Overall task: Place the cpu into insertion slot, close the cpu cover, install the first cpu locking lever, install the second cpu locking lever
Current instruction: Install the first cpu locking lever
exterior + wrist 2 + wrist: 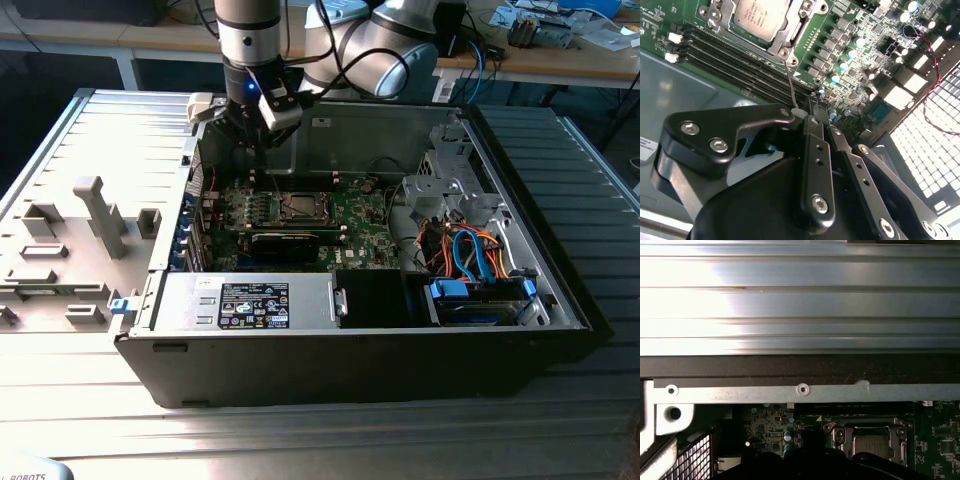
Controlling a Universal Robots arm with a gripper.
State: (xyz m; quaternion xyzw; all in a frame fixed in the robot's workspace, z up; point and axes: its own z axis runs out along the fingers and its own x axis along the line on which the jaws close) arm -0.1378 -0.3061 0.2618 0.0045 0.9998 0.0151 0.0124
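I see the arm reaching down into the open computer case point(520, 200) on the ribbed metal worktop point(90, 130), near the case's far wall on the exterior view's left. The gripper point(258, 150) hangs above the green motherboard point(360, 215), just beyond the socket area.

In the second wrist view the gripper point(812, 107) has its black fingers point(815, 150) drawn together, tips meeting at a thin wire lever point(792, 86); I cannot tell whether they actually pinch it. The lever rises from the socket corner up to the fingertips.

The cpu point(762, 17) sits in the insertion slot point(298, 207), silver top facing up. The cpu cover point(792, 32) lies down around the chip, its frame edging the metal top. In the first wrist view I see the cpu point(871, 442) seated inside the frame, below the case's metal rail point(800, 392).

Long black memory slots point(735, 62) run beside the socket. A black expansion card point(285, 240) lies nearer the camera in the exterior view.
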